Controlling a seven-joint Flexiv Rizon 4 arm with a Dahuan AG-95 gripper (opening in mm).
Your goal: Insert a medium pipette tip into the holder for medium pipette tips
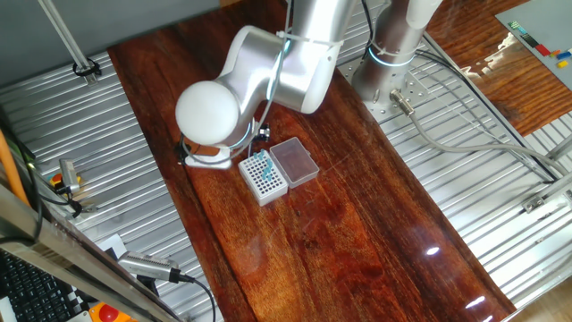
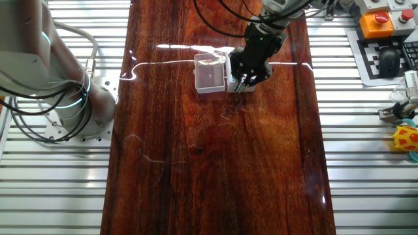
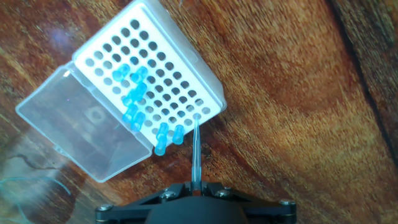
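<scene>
In the hand view the holder point(image 3: 180, 68), a white box with a grid of dark holes, lies at an angle with its clear lid point(image 3: 74, 134) open to the left. Several blue tips point(image 3: 134, 99) stand in its holes. My gripper point(image 3: 196, 188) is shut on the medium pipette tip point(image 3: 196, 152), which points down with its fine end at a hole near the box's near corner. In one fixed view the holder point(image 1: 264, 177) sits under the arm's wrist. In the other fixed view my gripper point(image 2: 243, 81) hangs over the holder point(image 2: 240, 87), with the lid point(image 2: 210, 73) to its left.
The dark wooden table point(image 1: 357, 241) extends around the box. Ribbed metal surfaces point(image 2: 366, 150) flank it. The robot base point(image 1: 393, 63) and cables stand at the back. An emergency stop button point(image 2: 377, 18) and small items lie at the far right of the other fixed view.
</scene>
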